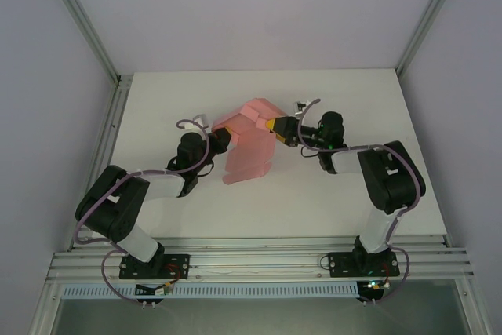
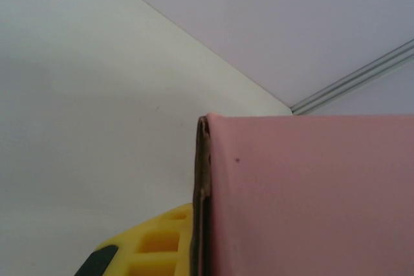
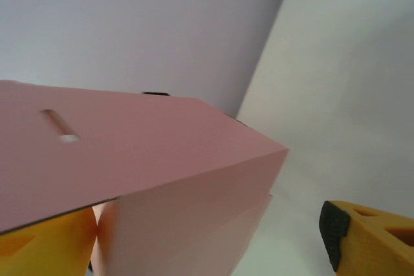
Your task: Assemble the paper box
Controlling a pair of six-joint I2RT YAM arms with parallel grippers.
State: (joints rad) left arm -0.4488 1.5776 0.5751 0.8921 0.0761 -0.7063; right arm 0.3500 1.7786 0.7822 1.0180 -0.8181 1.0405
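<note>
White tabletop point(image 1: 196, 217), matte, evenly lit, shadows soft and faint. Pale lavender-grey wall panels point(image 1: 259, 5) close it in at back and on both sides. Aluminium posts slant up from far corners: left post point(image 1: 78, 17), right post point(image 1: 430, 17). Silver side rail point(image 1: 112, 139) runs along left edge. Slotted aluminium beams point(image 1: 259, 263) cross near edge. Dull grey-green surface point(image 1: 235, 315) below beams, dimmer.
</note>
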